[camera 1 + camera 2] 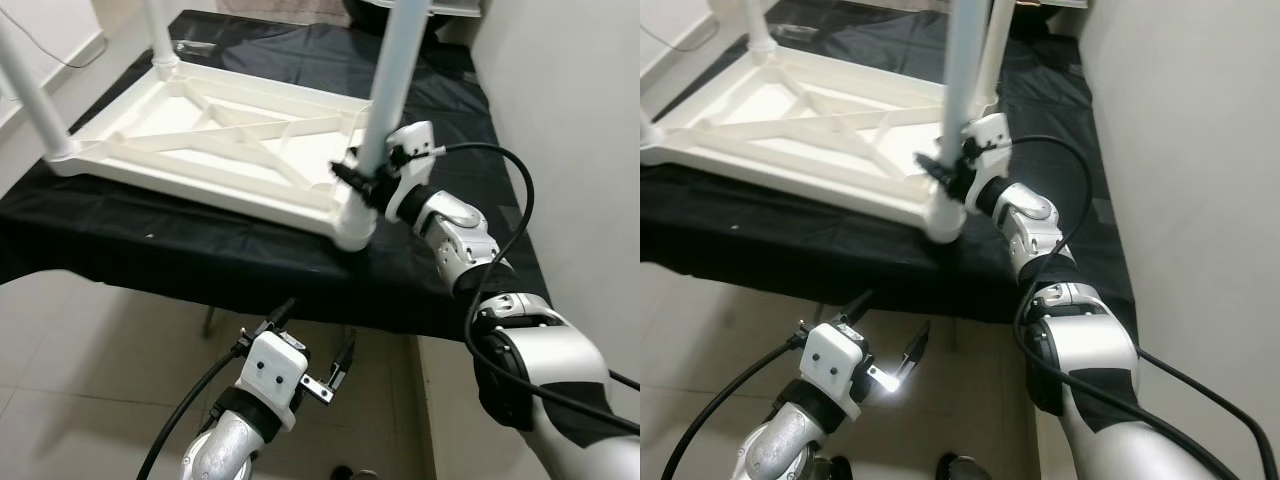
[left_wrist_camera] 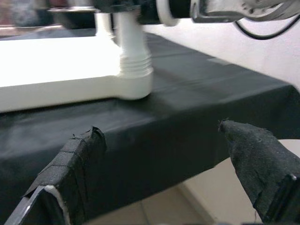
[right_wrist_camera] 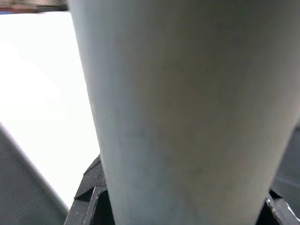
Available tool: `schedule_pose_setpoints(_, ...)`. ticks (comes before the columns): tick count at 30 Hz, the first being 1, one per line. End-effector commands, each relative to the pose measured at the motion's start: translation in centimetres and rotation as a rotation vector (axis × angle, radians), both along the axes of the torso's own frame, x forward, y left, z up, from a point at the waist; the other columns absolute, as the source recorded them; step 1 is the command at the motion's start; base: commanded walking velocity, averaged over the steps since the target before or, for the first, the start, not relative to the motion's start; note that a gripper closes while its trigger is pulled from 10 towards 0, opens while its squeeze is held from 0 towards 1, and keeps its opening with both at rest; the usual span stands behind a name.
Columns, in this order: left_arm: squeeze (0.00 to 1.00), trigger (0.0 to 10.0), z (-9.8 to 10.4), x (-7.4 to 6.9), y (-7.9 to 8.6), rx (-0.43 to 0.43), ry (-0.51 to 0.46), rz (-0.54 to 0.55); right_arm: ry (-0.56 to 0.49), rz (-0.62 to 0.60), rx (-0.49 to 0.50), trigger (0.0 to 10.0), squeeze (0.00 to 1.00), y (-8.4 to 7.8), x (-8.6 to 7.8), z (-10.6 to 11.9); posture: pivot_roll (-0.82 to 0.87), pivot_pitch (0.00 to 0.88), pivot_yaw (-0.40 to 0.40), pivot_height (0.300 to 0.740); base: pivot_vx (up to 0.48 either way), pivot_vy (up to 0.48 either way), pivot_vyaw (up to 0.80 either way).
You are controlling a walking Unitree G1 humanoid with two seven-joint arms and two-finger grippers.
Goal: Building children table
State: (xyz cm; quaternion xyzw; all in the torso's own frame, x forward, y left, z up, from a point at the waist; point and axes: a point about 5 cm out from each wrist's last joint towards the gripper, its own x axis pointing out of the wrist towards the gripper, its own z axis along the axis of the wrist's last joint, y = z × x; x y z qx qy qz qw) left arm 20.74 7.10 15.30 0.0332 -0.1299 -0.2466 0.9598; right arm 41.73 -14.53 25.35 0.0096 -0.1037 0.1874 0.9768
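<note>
A white plastic children's table top [image 1: 200, 135] lies upside down on a black-covered table [image 1: 300, 265]. A pale leg [image 1: 395, 80] stands upright in the top's near right corner socket [image 1: 352, 222]. My right gripper [image 1: 358, 172] is shut on that leg just above the socket; the leg [image 3: 187, 112] sits close before the right wrist camera. Three more legs [image 1: 30, 90] stand at the left and far corners. My left gripper [image 1: 310, 355] hangs open in front of the table's front edge, holding nothing. Its fingertips [image 2: 79, 159] frame the black-covered edge.
A white wall [image 1: 580, 120] runs close along the right side of the black cloth. Beige floor tiles [image 1: 90, 380] lie in front of and below the table. Black cables [image 1: 510, 200] loop off both arms.
</note>
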Motion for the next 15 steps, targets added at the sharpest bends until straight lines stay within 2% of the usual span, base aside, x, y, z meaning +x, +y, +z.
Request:
schedule_pose_setpoints(1, 0.00, 10.0, -0.7, -0.1, -0.1, 0.009, 0.026, 0.005, 0.104, -0.258, 0.035, 0.0, 0.00, -2.6, 0.0, -2.4, 0.12, 0.199, -0.089, 0.740, 0.000, 0.000, 0.00)
schedule_pose_setpoints(2, 0.00, 10.0, -0.8, 0.0, 0.0, 0.012, 0.028, 0.010, 0.123, -0.448, 0.070, 0.0, 0.00, -4.1, -0.2, -3.3, 0.13, 0.198, -0.087, 0.740, 0.000, 0.000, 0.00)
schedule_pose_setpoints(3, 0.00, 10.0, -0.8, 0.0, 0.1, 0.013, 0.030, 0.013, 0.136, -0.579, 0.092, 0.0, 0.00, -5.1, -0.5, -3.8, 0.13, 0.198, -0.087, 0.740, 0.000, 0.000, 0.00)
schedule_pose_setpoints(4, 0.00, 10.0, -0.8, 0.0, 0.1, 0.013, 0.030, 0.013, 0.136, -0.579, 0.092, 0.0, 0.00, -5.1, -0.5, -3.8, 0.13, 0.198, -0.087, 0.740, 0.000, 0.000, 0.00)
schedule_pose_setpoints(6, 0.00, 10.0, -0.9, 0.1, 0.2, 0.018, 0.033, 0.022, 0.166, -0.759, 0.175, 0.0, 0.00, -6.1, -1.2, -5.1, 0.13, 0.197, -0.086, 0.740, 0.000, 0.000, 0.00)
schedule_pose_setpoints(7, 0.00, 10.0, -0.9, 0.1, 0.2, 0.018, 0.033, 0.022, 0.166, -0.759, 0.175, 0.0, 0.00, -6.1, -1.2, -5.1, 0.13, 0.197, -0.086, 0.740, 0.000, 0.000, 0.00)
schedule_pose_setpoints(9, 0.00, 10.0, -1.0, 0.3, 0.3, 0.026, 0.040, 0.029, 0.171, -0.873, 0.239, 0.0, 0.00, -5.5, -1.8, -5.9, 0.13, 0.194, -0.081, 0.740, 0.000, 0.000, 0.00)
schedule_pose_setpoints(11, 0.00, 10.0, -1.0, 0.3, 0.3, 0.026, 0.040, 0.029, 0.171, -0.873, 0.239, 0.0, 0.00, -5.5, -1.8, -5.9, 0.13, 0.194, -0.081, 0.740, 0.000, 0.000, 0.00)
schedule_pose_setpoints(14, 0.00, 10.0, -1.2, 0.4, 0.4, 0.033, 0.044, 0.029, 0.190, -0.901, 0.301, 0.0, 0.00, -2.3, -2.0, -6.1, 0.13, 0.190, -0.078, 0.740, 0.000, 0.000, 0.00)
schedule_pose_setpoints(15, 0.00, 10.0, -1.2, 0.4, 0.4, 0.033, 0.044, 0.029, 0.190, -0.901, 0.301, 0.0, 0.00, -2.3, -2.0, -6.1, 0.13, 0.190, -0.078, 0.740, 0.000, 0.000, 0.00)
